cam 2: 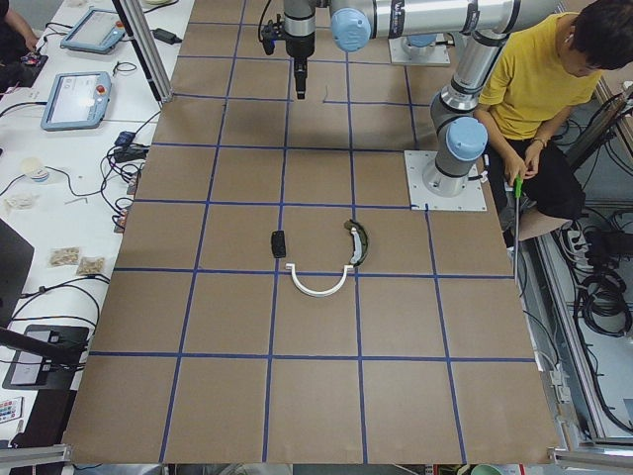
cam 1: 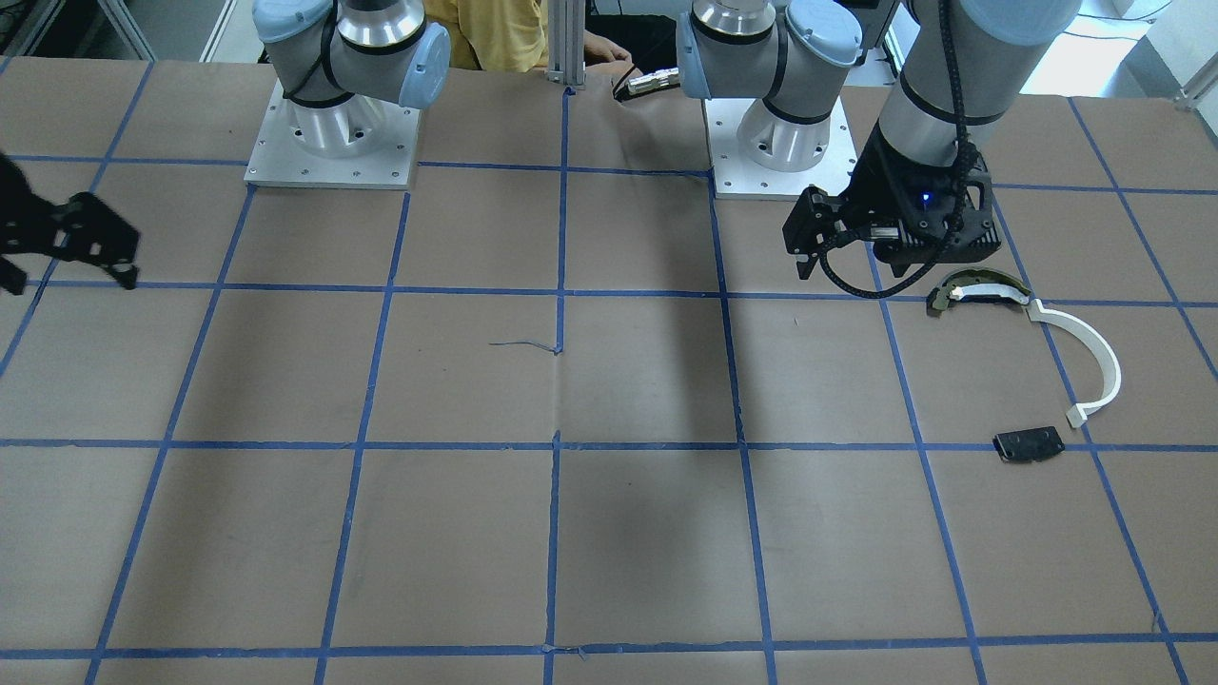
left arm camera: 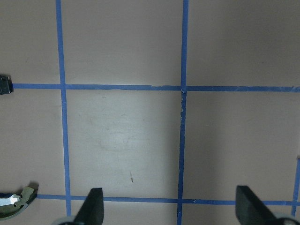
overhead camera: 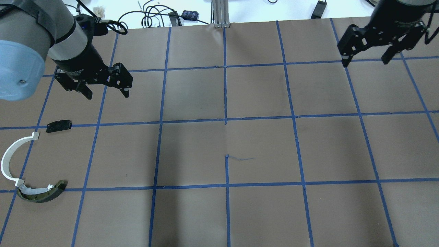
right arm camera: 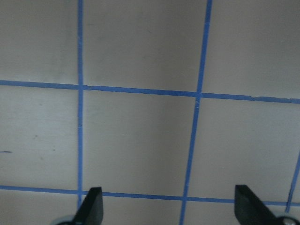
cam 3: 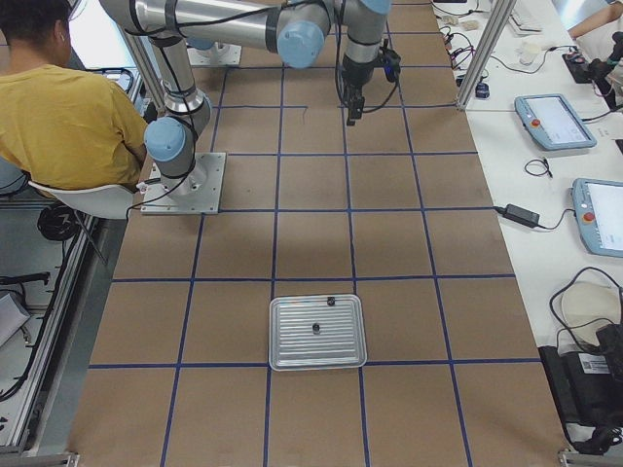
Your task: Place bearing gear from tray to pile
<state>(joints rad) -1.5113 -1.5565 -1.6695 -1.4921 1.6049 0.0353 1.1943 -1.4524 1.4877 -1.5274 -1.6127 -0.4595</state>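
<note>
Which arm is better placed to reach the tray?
Probably right. The tray sits far to the robot's right, nearer the right end effector; the left end effector is by the pile.

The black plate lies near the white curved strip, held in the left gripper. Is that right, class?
No: the black plate lies free near the white curved strip; the overhead exterior view shows the left gripper open, apart from it.

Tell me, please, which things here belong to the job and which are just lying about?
Job: tray with small dark parts; pile of white curved strip, olive arc piece, black plate.
Lying about: tablets on the side bench, power adapter, cables.
</note>
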